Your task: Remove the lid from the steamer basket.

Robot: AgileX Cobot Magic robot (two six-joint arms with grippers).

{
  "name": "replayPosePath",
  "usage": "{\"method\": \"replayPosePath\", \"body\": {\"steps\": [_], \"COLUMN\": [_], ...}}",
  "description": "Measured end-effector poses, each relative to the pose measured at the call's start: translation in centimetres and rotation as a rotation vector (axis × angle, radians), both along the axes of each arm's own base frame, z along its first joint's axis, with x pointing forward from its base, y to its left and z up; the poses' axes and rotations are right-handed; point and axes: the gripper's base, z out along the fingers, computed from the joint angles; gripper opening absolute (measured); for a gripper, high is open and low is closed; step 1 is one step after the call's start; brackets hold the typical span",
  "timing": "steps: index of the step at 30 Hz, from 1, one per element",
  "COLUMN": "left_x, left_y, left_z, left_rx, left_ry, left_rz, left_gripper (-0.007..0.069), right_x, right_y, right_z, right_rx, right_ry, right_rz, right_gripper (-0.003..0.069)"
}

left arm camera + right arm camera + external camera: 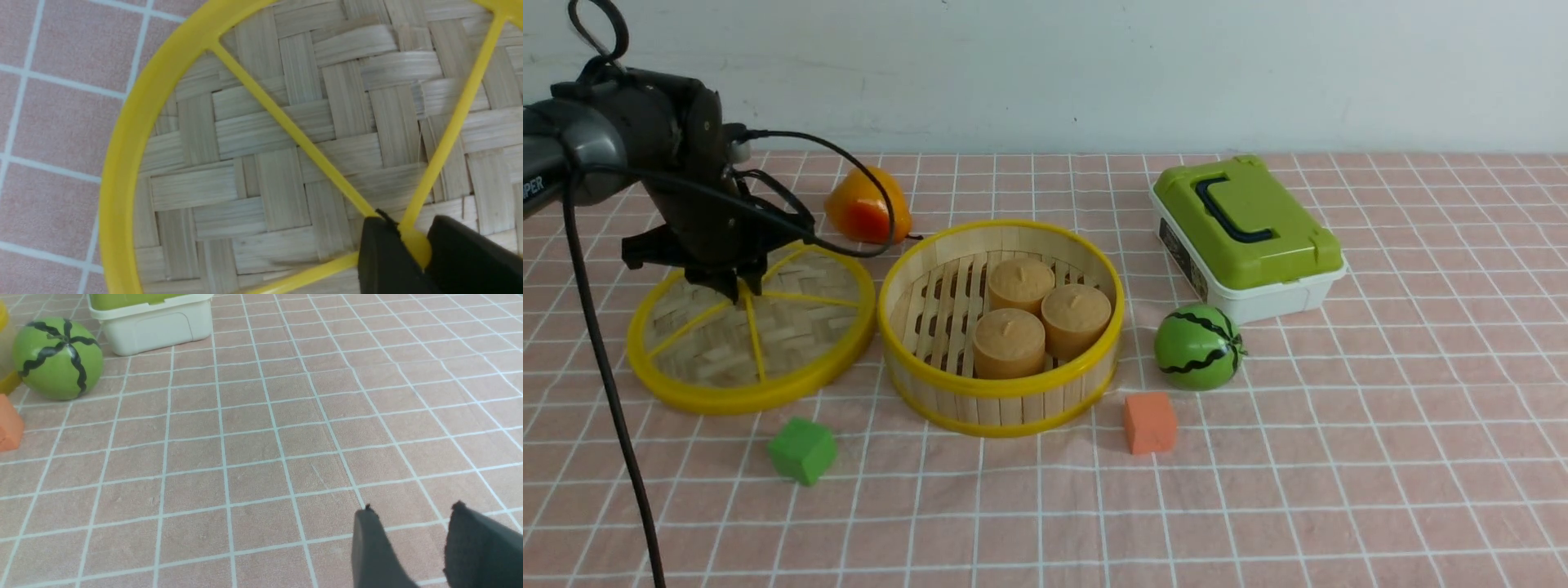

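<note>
The lid (pixel 792 327), a woven bamboo disc with a yellow rim and spokes, lies on the checked cloth just left of the steamer basket (pixel 1005 392). The basket stands uncovered with three brown round cakes (pixel 1037 314) on its slatted floor. My left gripper (pixel 737 287) points down at the middle of the lid (pixel 261 163). In the left wrist view that gripper (pixel 410 221) has its two black fingers against either side of the yellow hub (pixel 416 245). My right gripper (pixel 413 507) hangs open over bare cloth, nothing between its fingers. It is out of the front view.
An orange-yellow toy fruit (pixel 862 206) sits behind the lid. A green cube (pixel 802 450) and an orange cube (pixel 1149 422) lie in front. A toy watermelon (pixel 1199 346) and a white box with a green lid (pixel 1245 237) stand right of the basket.
</note>
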Motion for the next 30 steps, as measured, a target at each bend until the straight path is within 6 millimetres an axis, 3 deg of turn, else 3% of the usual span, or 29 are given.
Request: {"method": "replayPosePath", "body": {"steps": [3,5,6,7,9,11,12,14,15,17,19,21,25,26,27,28,30], "left_x": [-0.3,-1.3,-1.5,-2.2,-4.5,-8.1,-8.4,-12.1,-15.0,-18.6,-21.2,-25.0,-28.9,-30.7,-30.9,-32.8,-34.5], "left_y": [0.0,-0.1,-0.1,-0.1,-0.2,-0.3,-0.4,-0.5,-0.5,-0.7,-0.9,-0.9,-0.8,-0.7,-0.7,-0.6,-0.6], "left_z": [0.6,4.0,4.7,6.8,12.6,18.9,19.5,24.1,26.7,28.7,29.4,27.9,23.3,20.8,20.5,18.8,16.3], "left_rx": [-0.008,-0.024,-0.029,-0.037,-0.052,-0.064,-0.060,-0.063,-0.070,-0.102,-0.139,-0.190,-0.221,-0.212,-0.212,-0.196,-0.180], "left_ry": [0.002,-0.048,-0.063,-0.109,-0.244,-0.409,-0.425,-0.560,-0.652,-0.754,-0.816,-0.860,-0.846,-0.839,-0.838,-0.843,-0.822], "left_rz": [0.005,0.010,0.011,0.008,-0.022,-0.064,-0.073,-0.115,-0.143,-0.164,-0.169,-0.166,-0.146,-0.147,-0.146,-0.157,-0.176], "left_gripper": [0.0264,0.0298,0.0292,0.0269,0.0182,0.0066,0.0056,-0.0013,-0.0013,-0.0013,-0.0013,-0.0013,-0.0013,-0.0013,-0.0013,-0.0013,-0.0013], "right_x": [0.0,0.0,0.0,0.0,0.0,0.0,0.0,0.0,0.0,0.0,0.0,0.0,0.0,0.0,0.0,0.0,0.0], "right_y": [0.0,0.0,0.0,0.0,0.0,0.0,0.0,0.0,0.0,0.0,0.0,0.0,0.0,0.0,0.0,0.0,0.0], "right_z": [0.0,0.0,0.0,0.0,0.0,0.0,0.0,0.0,0.0,0.0,0.0,0.0,0.0,0.0,0.0,0.0,0.0], "right_rx": [0.000,0.000,0.000,0.000,0.000,0.000,0.000,0.000,0.000,0.000,0.000,0.000,0.001,0.001,0.001,0.001,0.001], "right_ry": [0.000,0.000,0.000,0.000,0.000,0.000,0.000,0.000,0.000,0.000,0.000,0.000,0.000,0.000,0.000,0.000,0.000], "right_rz": [0.000,0.000,0.000,0.000,0.000,0.000,0.000,0.000,0.000,0.000,0.000,0.000,0.000,0.000,0.000,0.000,0.000], "right_gripper": [0.0241,0.0241,0.0241,0.0241,0.0241,0.0241,0.0241,0.0241,0.0241,0.0241,0.0241,0.0241,0.0241,0.0241,0.0241,0.0241,0.0241]}}
